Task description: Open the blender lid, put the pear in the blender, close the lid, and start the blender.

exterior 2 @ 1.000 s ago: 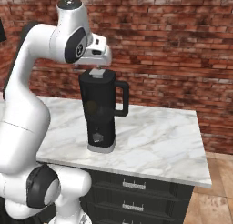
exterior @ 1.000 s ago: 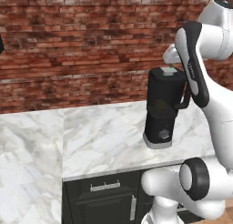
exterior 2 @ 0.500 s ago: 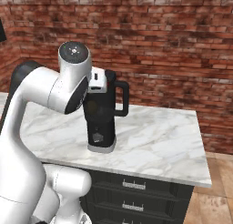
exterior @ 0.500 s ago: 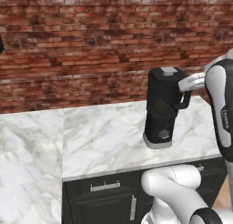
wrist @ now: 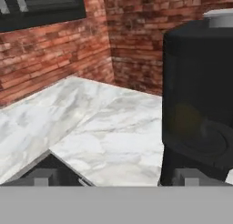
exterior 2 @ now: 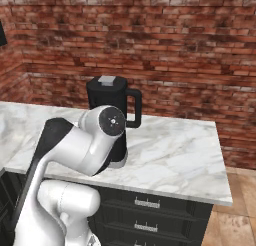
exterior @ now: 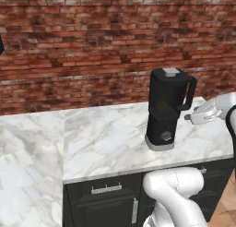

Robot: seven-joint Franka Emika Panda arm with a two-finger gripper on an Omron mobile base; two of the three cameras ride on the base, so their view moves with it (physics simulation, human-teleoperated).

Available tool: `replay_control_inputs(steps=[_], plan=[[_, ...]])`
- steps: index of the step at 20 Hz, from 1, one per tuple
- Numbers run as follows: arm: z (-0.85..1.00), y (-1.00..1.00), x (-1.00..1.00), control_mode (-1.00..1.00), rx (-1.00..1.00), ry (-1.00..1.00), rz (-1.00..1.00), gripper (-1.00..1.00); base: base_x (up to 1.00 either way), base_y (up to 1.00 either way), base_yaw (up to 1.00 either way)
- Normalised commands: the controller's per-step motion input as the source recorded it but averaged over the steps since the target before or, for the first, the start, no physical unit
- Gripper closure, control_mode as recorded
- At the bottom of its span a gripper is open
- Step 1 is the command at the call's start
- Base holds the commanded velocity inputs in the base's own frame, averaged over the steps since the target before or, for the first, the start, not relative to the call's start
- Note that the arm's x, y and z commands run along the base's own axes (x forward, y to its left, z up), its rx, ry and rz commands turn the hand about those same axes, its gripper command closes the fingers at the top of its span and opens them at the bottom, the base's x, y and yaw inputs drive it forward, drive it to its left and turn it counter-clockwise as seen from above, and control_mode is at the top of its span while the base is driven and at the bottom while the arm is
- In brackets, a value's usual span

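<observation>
The black blender stands upright on the marble counter, its grey knob facing the front edge. The blender lid lies flat on the jar, grey cap up. A faint yellowish shape that looks like the pear shows through the dark jar wall. My gripper hangs low beside the blender's handle, on its right, apart from it. In the hand view the gripper is open and holds nothing, and the blender looms close on the right. My arm covers the lower part of the blender.
A red brick wall runs behind the counter. Dark drawers sit under the front edge. The counter ends at the right, with wooden floor below. A dark window frame shows on the wall.
My arm has swung down from above the blender lid to low on the blender's right side, by the handle. The lid stays on the jar and the blender has not moved.
</observation>
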Motion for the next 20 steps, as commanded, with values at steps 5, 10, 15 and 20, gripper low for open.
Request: replay_control_inputs(steps=[5,10,15,20], plan=[[-0.51,0.0,0.0,-1.0,0.04,-0.15,0.36,-1.0,0.0,0.0,0.0],[-0.38,0.0,0.0,-1.0,0.0,-0.16,0.27,-1.0,0.0,0.0,0.0],[-0.39,0.0,0.0,-1.0,0.03,-0.17,0.12,-1.0,0.0,0.0,0.0],[-0.47,0.0,0.0,-1.0,0.04,-0.1,0.0,-1.0,0.0,0.0,0.0]])
